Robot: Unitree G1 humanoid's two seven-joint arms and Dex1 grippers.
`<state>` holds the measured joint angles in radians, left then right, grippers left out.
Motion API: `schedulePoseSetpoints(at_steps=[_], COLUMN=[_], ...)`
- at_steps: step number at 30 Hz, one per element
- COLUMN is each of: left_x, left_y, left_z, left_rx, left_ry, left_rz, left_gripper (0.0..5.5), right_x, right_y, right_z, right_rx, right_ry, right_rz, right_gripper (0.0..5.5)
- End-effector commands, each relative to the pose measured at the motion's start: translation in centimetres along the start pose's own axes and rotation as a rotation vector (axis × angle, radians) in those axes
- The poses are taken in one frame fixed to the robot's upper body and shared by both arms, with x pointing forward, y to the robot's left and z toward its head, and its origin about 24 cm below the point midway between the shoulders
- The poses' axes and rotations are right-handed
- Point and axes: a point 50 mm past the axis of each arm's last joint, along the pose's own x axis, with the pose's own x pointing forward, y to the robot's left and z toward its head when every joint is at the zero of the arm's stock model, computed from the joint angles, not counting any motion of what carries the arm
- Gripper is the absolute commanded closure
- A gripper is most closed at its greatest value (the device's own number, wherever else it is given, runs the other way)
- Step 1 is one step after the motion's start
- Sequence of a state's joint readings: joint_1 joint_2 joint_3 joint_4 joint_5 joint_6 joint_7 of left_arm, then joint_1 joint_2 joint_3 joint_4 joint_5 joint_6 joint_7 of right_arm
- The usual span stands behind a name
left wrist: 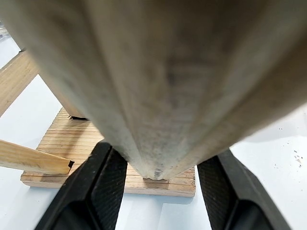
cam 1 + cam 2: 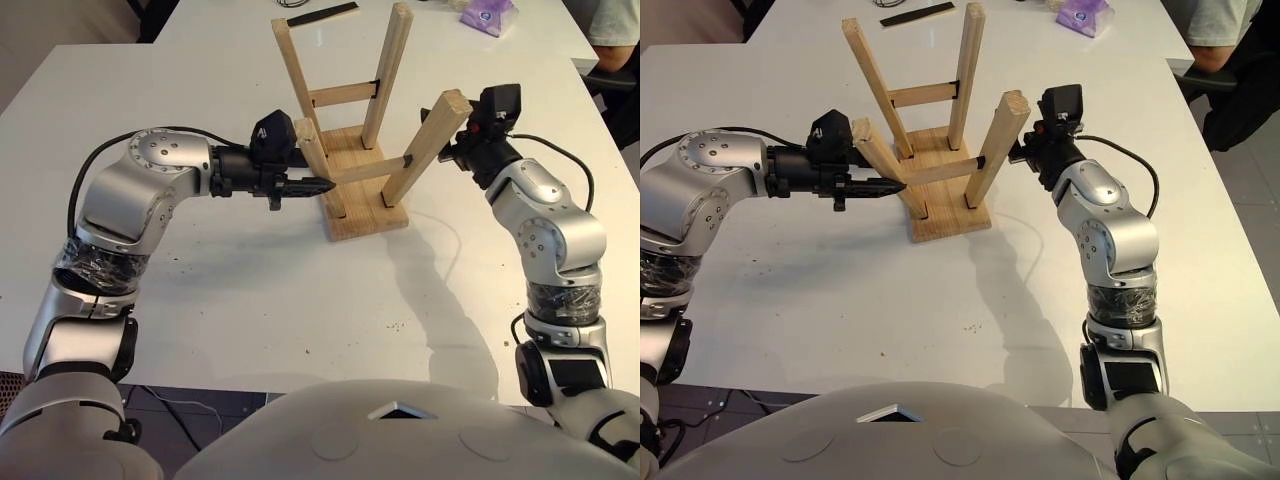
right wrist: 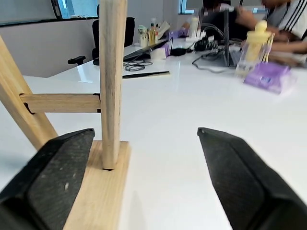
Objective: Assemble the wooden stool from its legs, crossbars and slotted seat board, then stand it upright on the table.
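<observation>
White office table [image 2: 250,300], upturned stool [image 2: 368,215]; left end effector [image 2: 320,185] closed on a leg [image 2: 312,146], right end effector [image 3: 145,132] spread.

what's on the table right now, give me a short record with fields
stool: upside down, seat board flat on the white table, four legs pointing up
crossbars: fitted between legs, rear crossbar, front crossbar
left gripper: at the front left leg
right gripper: open, beside the top of the front right leg
task state: assembled, not yet stood upright
</observation>
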<state>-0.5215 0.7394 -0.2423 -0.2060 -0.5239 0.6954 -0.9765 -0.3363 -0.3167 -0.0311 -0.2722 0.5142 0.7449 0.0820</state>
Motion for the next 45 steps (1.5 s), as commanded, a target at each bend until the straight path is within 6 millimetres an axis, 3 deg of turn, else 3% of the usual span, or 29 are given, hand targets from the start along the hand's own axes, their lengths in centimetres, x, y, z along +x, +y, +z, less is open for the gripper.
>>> schedulePoseSetpoints(at_steps=[1,3,6,12,17,20,22,26,32,35,38,41,45], left_x=[5.1,4.4,3.7,3.7,3.4,3.6,3.0,2.0,6.4,8.5,10.5,11.2,7.0], left_y=[-4.9,-5.1,-5.5,-4.9,-6.3,-6.9,-7.5,-7.6,-8.9,-9.4,-9.7,-9.0,-6.2], left_z=[-1.2,-1.0,-1.9,-3.7,-4.9,-6.0,-6.6,-7.1,-5.2,-4.7,-3.7,-3.1,-6.7], left_rx=[-0.247,-0.233,-0.189,-0.054,-0.050,-0.031,-0.024,0.016,-0.007,-0.010,-0.031,-0.024,-0.042], left_ry=[-0.044,-0.087,-0.073,-0.031,-0.039,-0.021,-0.010,0.013,-0.122,-0.153,-0.200,-0.226,-0.114], left_rz=[-0.181,-0.124,-0.037,0.136,0.089,0.092,0.073,0.060,-0.004,-0.047,-0.094,-0.068,0.130], left_gripper=[3.44,3.43,2.74,1.66,1.66,1.66,1.66,1.66,1.66,1.66,1.66,1.66,1.66], right_x=[-1.1,-0.3,0.0,0.0,-1.1,-2.5,-5.1,-8.6,-9.3,-8.3,-7.4,-7.1,-6.9], right_y=[7.7,4.4,1.1,-2.2,-6.1,-7.5,-8.0,-7.4,-1.8,-0.8,-2.0,-4.7,-7.1], right_z=[2.7,1.5,0.1,-1.6,-1.7,-2.1,-3.4,-4.0,-5.5,-6.6,-7.4,-8.0,-7.8], right_rx=[-0.047,-0.163,-0.302,-0.522,-0.698,-0.896,-1.072,-0.978,-0.748,-0.740,-0.764,-0.851,-0.896], right_ry=[-0.033,0.003,0.040,0.080,0.165,0.298,0.494,0.656,0.603,0.601,0.633,0.698,0.701], right_rz=[0.528,0.340,0.181,0.083,-0.013,0.043,0.232,0.481,0.805,0.825,0.756,0.647,0.497], right_gripper=[1.50,1.50,1.50,1.50,1.50,1.50,1.50,1.50,1.50,1.50,1.50,1.50,1.50])
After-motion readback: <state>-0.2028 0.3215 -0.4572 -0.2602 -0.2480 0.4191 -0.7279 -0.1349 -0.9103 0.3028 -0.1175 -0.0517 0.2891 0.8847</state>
